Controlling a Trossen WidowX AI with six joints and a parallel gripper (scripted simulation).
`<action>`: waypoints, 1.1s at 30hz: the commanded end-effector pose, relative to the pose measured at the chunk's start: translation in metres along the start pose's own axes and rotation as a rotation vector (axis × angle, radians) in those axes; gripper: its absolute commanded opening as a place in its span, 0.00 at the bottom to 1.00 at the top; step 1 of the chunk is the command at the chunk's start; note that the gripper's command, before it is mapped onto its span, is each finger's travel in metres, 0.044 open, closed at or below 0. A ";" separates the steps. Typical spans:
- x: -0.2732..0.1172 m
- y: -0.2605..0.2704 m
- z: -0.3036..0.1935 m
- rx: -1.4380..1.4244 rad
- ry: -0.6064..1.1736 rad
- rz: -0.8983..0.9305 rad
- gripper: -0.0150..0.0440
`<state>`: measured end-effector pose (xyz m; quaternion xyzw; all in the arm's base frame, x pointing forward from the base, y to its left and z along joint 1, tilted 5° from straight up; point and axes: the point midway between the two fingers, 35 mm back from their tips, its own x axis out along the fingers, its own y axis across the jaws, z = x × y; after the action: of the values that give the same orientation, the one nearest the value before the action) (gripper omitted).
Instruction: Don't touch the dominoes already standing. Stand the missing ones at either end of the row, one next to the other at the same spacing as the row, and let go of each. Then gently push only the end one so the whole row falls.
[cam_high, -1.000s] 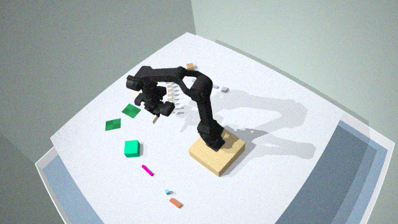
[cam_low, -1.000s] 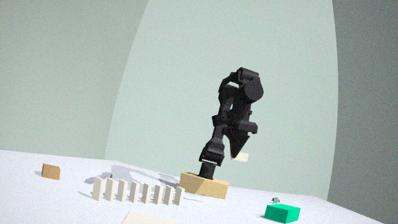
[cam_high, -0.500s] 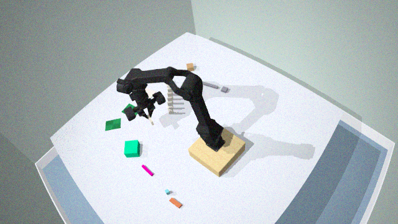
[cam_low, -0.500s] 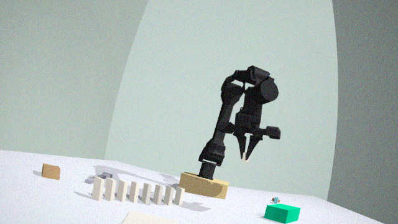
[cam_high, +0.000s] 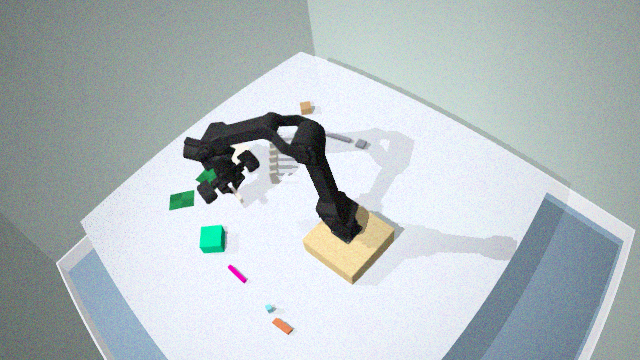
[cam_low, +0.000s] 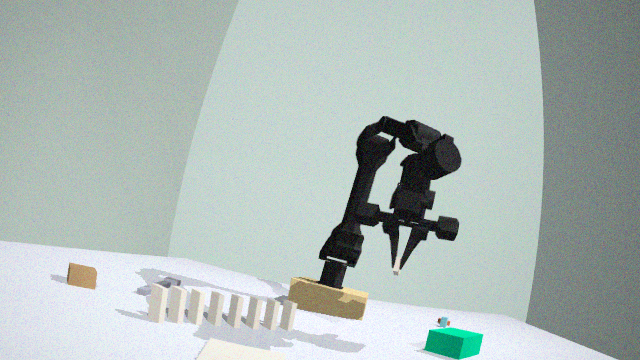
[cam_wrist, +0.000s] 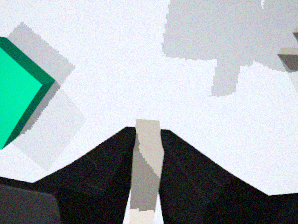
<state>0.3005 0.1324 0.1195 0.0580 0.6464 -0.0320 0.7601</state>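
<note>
My gripper (cam_high: 231, 186) (cam_low: 397, 261) (cam_wrist: 146, 138) is shut on a cream domino (cam_high: 237, 194) (cam_low: 396, 270) (cam_wrist: 148, 155). It holds the domino in the air, well above the table, with the domino's end sticking out past the fingertips. Several cream dominoes (cam_high: 273, 167) (cam_low: 215, 309) stand upright in an evenly spaced row, away from the gripper. In the exterior view the row is at the lower left and the gripper is right of it and higher. In the wrist view only a bit of the row shows at the right edge. No other loose domino is visible.
A green block (cam_high: 212, 239) (cam_low: 452, 345) (cam_wrist: 17, 92), green squares (cam_high: 181, 200), a magenta stick (cam_high: 237, 273), a light blue cube (cam_high: 269, 308), an orange block (cam_high: 282, 326), a tan block (cam_high: 306, 107) (cam_low: 82, 276), a grey rod (cam_high: 340, 137) and a cream flat piece (cam_low: 240, 351) lie about.
</note>
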 end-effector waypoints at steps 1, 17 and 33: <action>0.008 0.004 0.003 -0.038 -0.069 -0.016 0.30; 0.036 0.025 0.014 -0.141 -0.395 -0.064 0.30; 0.042 0.038 0.011 -0.167 -0.716 -0.084 0.30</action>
<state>0.3250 0.1691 0.0821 -0.0415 0.3633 -0.0270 0.9303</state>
